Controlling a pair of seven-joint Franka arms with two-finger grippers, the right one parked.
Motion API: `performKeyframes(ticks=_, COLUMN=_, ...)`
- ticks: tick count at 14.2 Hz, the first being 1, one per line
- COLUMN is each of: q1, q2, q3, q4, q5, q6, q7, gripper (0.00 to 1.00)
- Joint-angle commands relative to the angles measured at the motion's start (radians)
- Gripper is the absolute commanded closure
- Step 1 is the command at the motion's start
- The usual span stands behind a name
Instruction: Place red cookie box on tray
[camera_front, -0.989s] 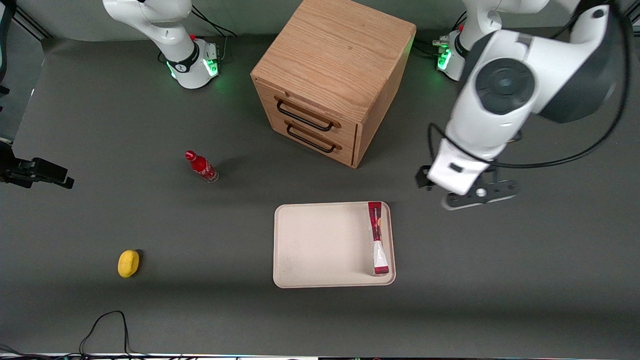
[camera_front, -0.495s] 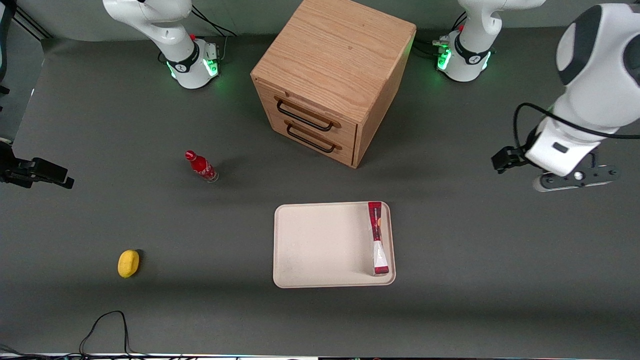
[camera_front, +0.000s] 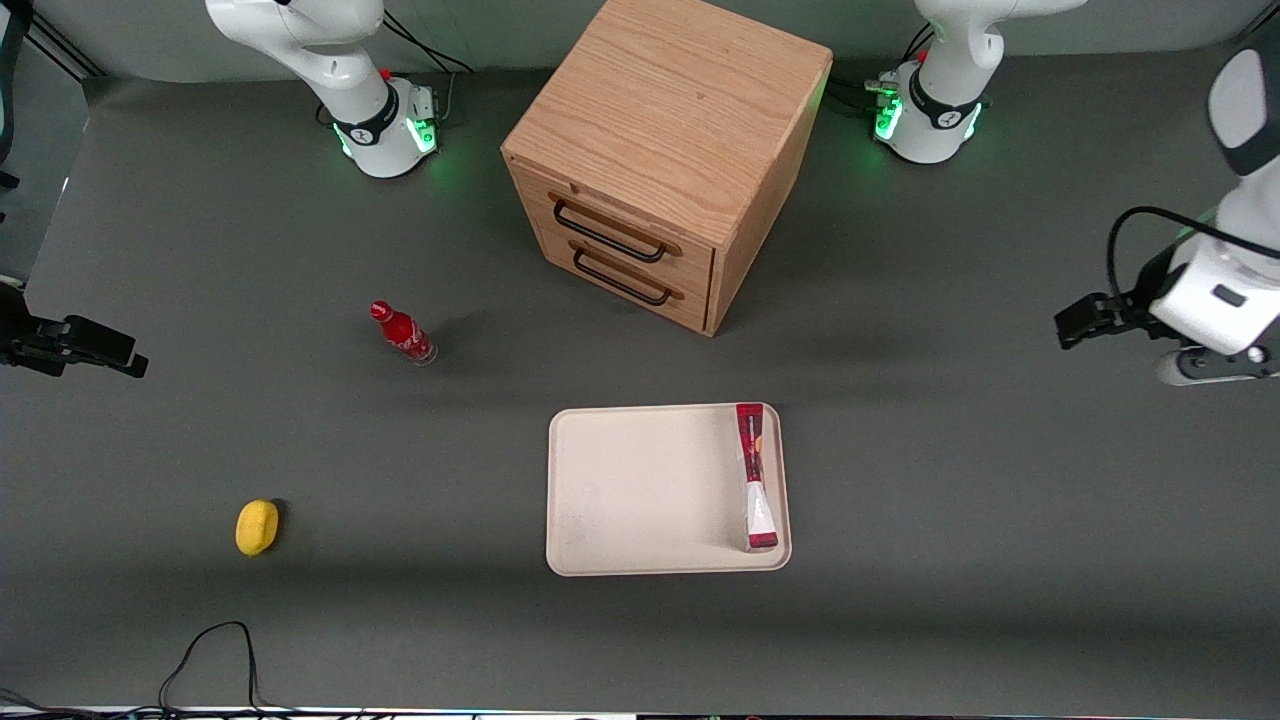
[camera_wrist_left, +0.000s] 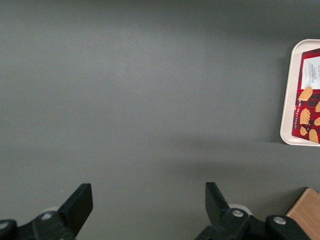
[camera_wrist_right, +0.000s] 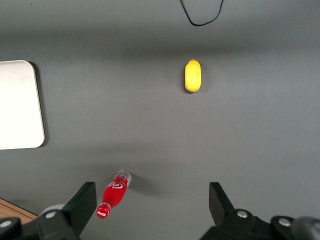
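The red cookie box (camera_front: 755, 476) is a long, thin carton, red with a grey-white printed panel and pictures of golden cookies on its face. It stands on its long narrow edge in the tray (camera_front: 640, 490), along the short rim nearest the working arm's end of the table. The tray is cream-white, rectangular with rounded corners and a low raised rim, lying flat on the dark table nearer the front camera than the wooden drawer cabinet. The gripper (camera_wrist_left: 149, 207) hangs over bare table toward the working arm's end, well apart from the tray, its fingers spread wide with nothing between them.

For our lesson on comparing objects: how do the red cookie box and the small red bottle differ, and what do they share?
The red cookie box is a long flat carton; the red bottle is round and capped. The box stands on the cream tray; the bottle sits on the bare table. Both are mainly red. The hand is open, away from both, toward the working arm's end.
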Motion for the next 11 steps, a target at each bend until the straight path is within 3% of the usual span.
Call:
performKeyframes(ticks=1, q1=-0.043, q2=-0.022, q3=0.047, q4=0.021, q5=-0.018, q6=-0.016, q7=0.046, gripper=0.00)
performKeyframes(ticks=11, q1=-0.033, q2=-0.014, q3=0.047, q4=0.058, q5=-0.073, q6=-0.079, q7=0.044, gripper=0.00)
